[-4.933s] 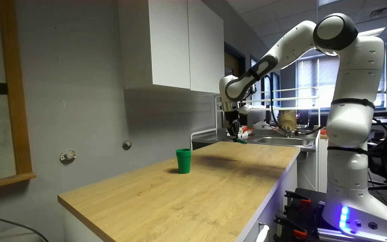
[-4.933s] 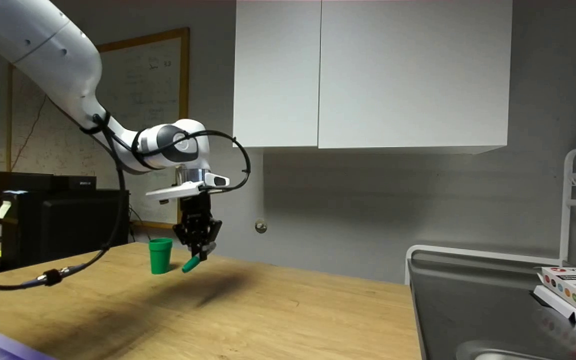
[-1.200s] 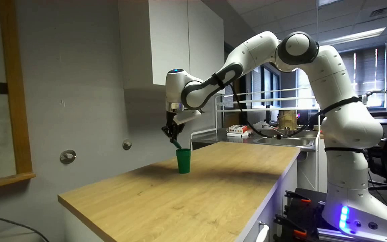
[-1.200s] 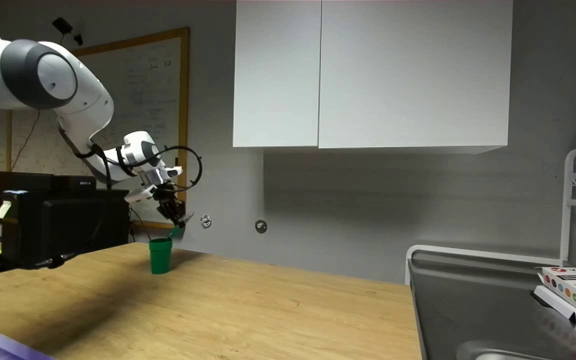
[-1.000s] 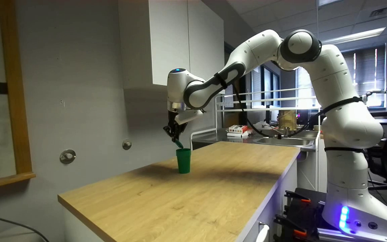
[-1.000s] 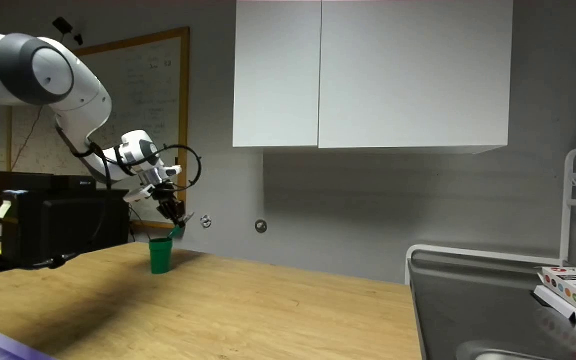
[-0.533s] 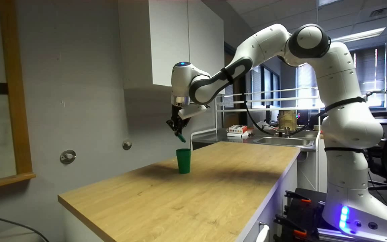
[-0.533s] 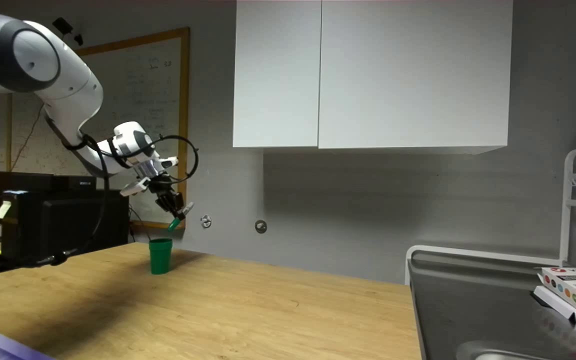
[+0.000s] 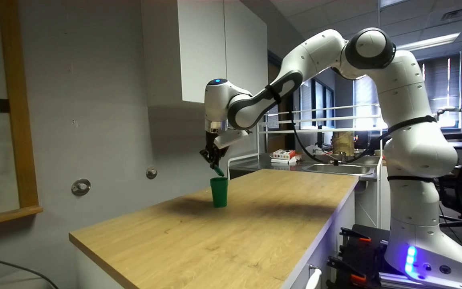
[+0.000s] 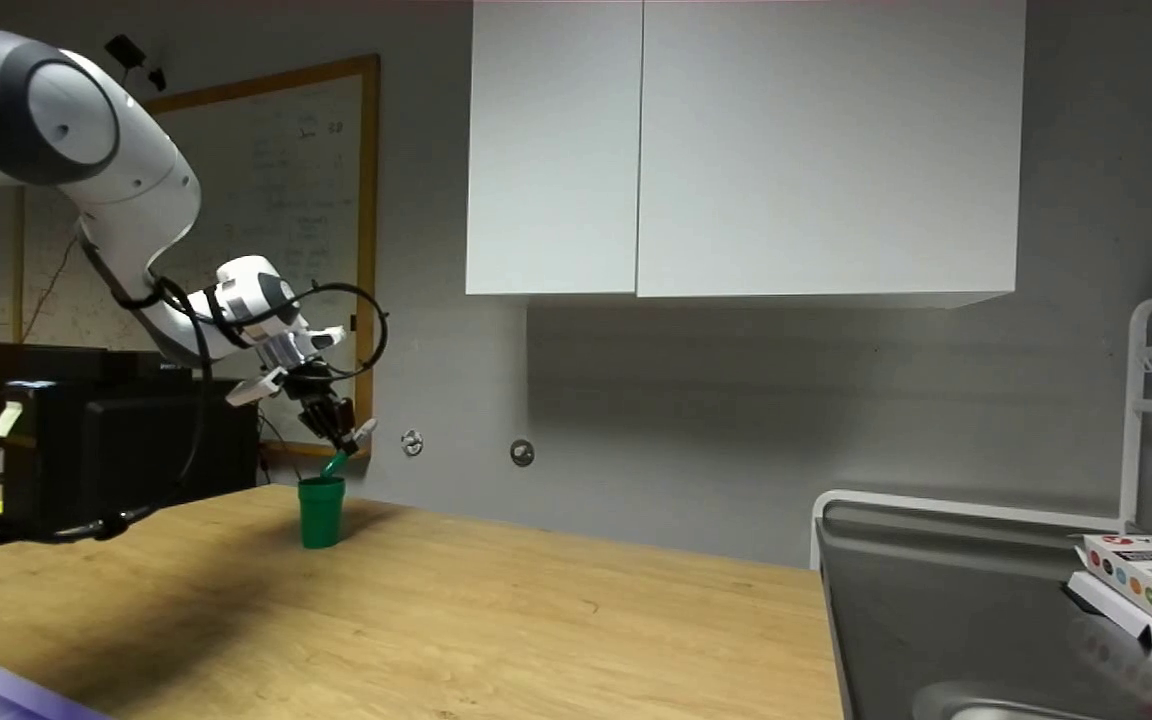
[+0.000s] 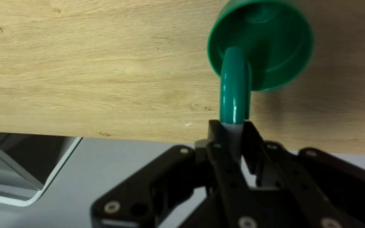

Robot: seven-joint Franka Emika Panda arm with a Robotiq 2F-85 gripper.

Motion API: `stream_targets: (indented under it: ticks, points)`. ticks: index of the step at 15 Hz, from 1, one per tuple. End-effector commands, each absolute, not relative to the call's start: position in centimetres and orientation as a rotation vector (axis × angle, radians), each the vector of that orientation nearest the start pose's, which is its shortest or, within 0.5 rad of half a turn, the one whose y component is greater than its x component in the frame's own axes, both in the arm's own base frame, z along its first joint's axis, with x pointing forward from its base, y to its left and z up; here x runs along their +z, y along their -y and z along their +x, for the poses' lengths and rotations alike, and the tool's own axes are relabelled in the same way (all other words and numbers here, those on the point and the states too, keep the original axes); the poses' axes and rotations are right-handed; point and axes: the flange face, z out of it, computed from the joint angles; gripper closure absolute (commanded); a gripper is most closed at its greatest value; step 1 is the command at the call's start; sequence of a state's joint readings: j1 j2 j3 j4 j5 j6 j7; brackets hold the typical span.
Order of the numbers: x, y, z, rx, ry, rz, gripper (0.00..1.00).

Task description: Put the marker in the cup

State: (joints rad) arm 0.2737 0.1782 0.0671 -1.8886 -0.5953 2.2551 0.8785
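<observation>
A green cup stands upright on the wooden counter in both exterior views [image 9: 219, 194] [image 10: 321, 516]. The wrist view looks into its open mouth, and the cup [image 11: 284, 41] shows nothing inside. My gripper [image 11: 231, 134] is shut on the marker [image 11: 232, 95], around its light grey body just behind the green cap. The marker is tilted, cap end down. In both exterior views the cap [image 9: 219, 171] [image 10: 334, 464] hangs just above the cup's rim. In the wrist view the cap tip overlaps the mouth. The gripper [image 9: 215, 163] is above the cup.
The wooden counter [image 10: 576, 630] ends at a grey wall behind the cup. White cabinets [image 10: 826, 150] hang above. A white rack [image 9: 319, 129], a sink [image 9: 337, 168] and a red and white box [image 10: 1151, 575] are beyond the counter's end.
Since about five seconds ago, the gripper has carried the marker over to the cup. In the last second it rose, then came down again toward the rim. The cup has not moved.
</observation>
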Motion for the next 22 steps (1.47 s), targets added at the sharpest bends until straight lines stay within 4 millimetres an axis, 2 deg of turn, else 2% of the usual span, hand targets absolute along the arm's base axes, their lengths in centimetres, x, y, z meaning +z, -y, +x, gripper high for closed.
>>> stream_targets:
  ticks: [1, 5, 6, 7, 8, 10, 15, 17, 22]
  points:
    - [41.7, -20.1, 59.0, -0.705, -0.340, -3.354, 0.93]
    - [39.9, -21.0, 59.1, -0.664, -0.312, -3.375, 0.92]
    - [39.6, -21.3, 59.1, -0.653, -0.304, -3.382, 0.85]
    - [39.2, -21.4, 59.1, -0.643, -0.299, -3.387, 0.56]
    - [39.3, -21.0, 59.3, -0.640, -0.295, -3.390, 0.56]
    - [39.0, -21.9, 58.8, -0.646, -0.294, -3.388, 0.43]
    - [39.7, -22.2, 58.6, -0.660, -0.293, -3.378, 0.05]
    - [40.2, -21.8, 58.6, -0.665, -0.292, -3.374, 0.00]
    - [41.5, -20.6, 58.9, -0.670, -0.316, -3.352, 0.00]
